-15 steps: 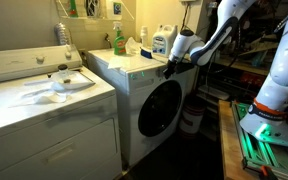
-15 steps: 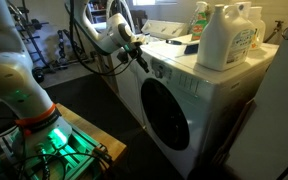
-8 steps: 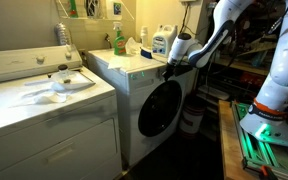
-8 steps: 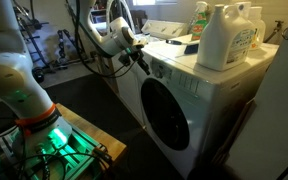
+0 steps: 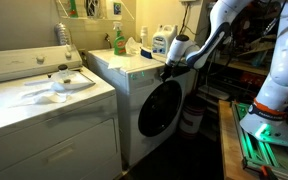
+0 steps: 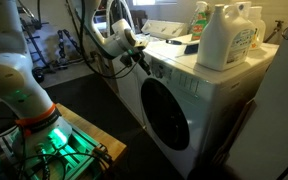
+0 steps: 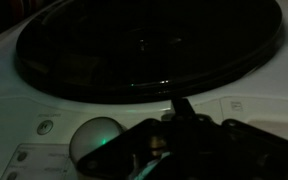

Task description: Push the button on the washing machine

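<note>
Wrist view, lower centre: my gripper (image 7: 180,108), jaws seemingly together, meets the white boxy front-loading washing machine (image 7: 24,95) filling the frame. It looks heavy, rigid, unmoving, so I'd press with the fingertip, not grasp.

White washing machine (image 5: 134,85) with a black, white-rimmed porthole door (image 5: 160,107); the neighbouring appliance (image 5: 44,105) is likewise white. On the lid stand a green bottle (image 5: 118,40) and a blue-and-white jug (image 5: 161,41); in an exterior view, a white jug (image 6: 216,38). Arm (image 5: 219,30) white, gripper (image 5: 168,70) black. Robot base (image 5: 269,138) glows green. In the dim wrist view, a pale knob (image 7: 96,140) is tinged green.
</note>
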You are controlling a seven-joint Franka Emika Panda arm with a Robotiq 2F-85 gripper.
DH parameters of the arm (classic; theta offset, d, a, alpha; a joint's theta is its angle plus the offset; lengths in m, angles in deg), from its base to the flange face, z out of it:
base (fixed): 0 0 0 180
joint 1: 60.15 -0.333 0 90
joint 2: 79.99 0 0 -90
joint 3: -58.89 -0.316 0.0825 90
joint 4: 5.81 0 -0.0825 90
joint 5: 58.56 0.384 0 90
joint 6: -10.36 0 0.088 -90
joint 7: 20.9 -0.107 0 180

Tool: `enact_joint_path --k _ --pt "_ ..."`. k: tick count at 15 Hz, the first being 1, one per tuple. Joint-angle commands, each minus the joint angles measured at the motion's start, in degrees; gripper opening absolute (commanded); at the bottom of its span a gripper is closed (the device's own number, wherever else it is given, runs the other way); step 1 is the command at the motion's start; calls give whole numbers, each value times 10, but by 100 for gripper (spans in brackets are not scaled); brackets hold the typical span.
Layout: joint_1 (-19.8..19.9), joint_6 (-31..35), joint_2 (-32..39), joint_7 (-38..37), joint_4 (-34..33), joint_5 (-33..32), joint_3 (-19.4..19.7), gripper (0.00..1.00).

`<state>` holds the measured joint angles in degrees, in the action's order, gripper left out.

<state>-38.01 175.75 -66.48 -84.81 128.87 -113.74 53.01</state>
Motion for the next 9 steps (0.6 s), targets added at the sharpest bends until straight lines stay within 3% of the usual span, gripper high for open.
enact_joint_path --k 1,9 --pt "-3 26 14 -20 -10 -19 8 0" --pt "-13 30 27 -56 -35 -68 23 0"
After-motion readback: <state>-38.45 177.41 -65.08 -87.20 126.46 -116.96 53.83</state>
